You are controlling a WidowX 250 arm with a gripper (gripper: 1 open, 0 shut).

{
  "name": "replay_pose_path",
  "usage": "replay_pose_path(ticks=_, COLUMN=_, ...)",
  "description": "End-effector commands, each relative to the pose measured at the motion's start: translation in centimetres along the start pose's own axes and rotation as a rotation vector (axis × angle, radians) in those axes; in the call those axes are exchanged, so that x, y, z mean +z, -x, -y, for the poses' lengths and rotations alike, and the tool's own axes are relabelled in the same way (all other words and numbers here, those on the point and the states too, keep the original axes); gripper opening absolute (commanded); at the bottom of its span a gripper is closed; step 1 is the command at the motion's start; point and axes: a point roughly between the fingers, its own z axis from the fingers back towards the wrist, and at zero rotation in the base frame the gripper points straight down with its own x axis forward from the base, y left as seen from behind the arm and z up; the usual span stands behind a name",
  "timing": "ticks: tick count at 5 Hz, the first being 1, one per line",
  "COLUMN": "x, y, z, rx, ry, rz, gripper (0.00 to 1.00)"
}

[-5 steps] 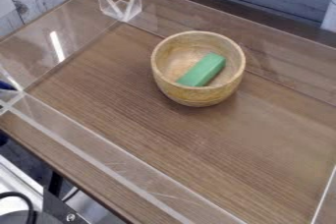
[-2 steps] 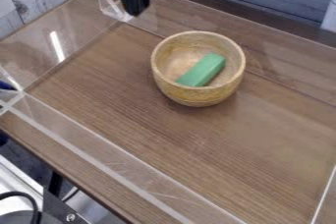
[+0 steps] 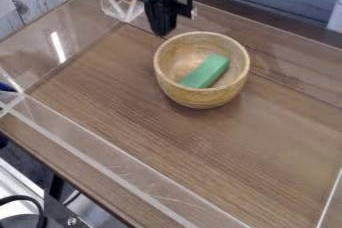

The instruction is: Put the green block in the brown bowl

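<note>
Brown bowl (image 3: 171,84), round, light tan, upright on the wooden worktop (image 3: 114,137), containing the green block (image 3: 207,71): a plain, elongated bar, lying against the bowl's inner wall. The claw (image 3: 163,30), dark, is closed near the rim.

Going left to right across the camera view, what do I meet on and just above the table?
Clear plastic piece at the back left → dark claw above the table → green block, already inside the brown bowl.
</note>
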Motion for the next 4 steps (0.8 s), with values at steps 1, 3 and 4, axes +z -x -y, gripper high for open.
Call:
replay_pose_path(ticks=1, x=-0.3, y=-0.7, z=0.1, rx=-0.019, ry=-0.026, rz=0.017, gripper=0.00)
replay_pose_path(ticks=3, x=-3.1, y=-1.7, z=0.7, rx=-0.036, ry=-0.034, rz=-0.022, gripper=0.00)
replay_pose_path(ticks=4, x=-3.6, y=-1.9, z=0.8, rx=-0.038, ry=-0.035, rz=-0.030, gripper=0.00)
